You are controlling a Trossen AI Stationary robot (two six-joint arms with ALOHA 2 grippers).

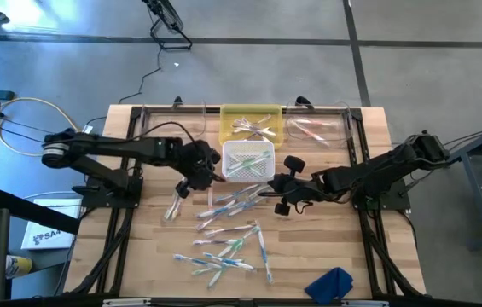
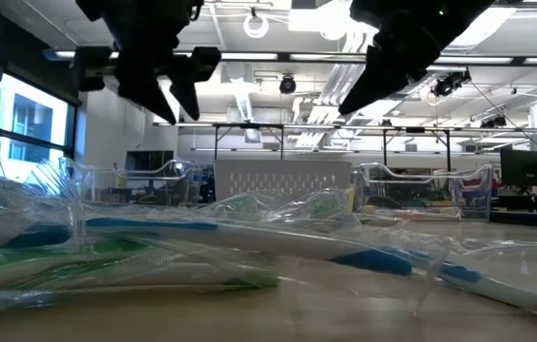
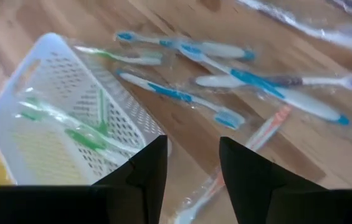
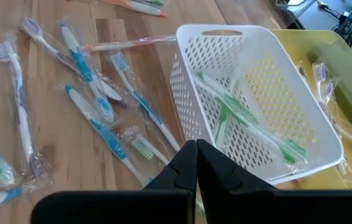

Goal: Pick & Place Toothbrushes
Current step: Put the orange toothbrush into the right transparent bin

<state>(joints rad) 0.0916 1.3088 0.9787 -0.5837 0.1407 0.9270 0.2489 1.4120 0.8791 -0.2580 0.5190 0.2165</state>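
Beside white basket [image 1: 247, 162]: left fingers [image 3: 191, 163] parted, empty; right fingers [image 4: 195, 163] closed, empty.

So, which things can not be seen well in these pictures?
- Clear bin, high view: toothbrushes inside small and unclear.
- Left gripper, left wrist view: fingers apart, empty; a wrapped toothbrush runs under them, its end hidden.
- Blue cloth, high view: lower edge cut by the frame.
- Low view: near wrapped toothbrushes blurred, hiding the table behind.
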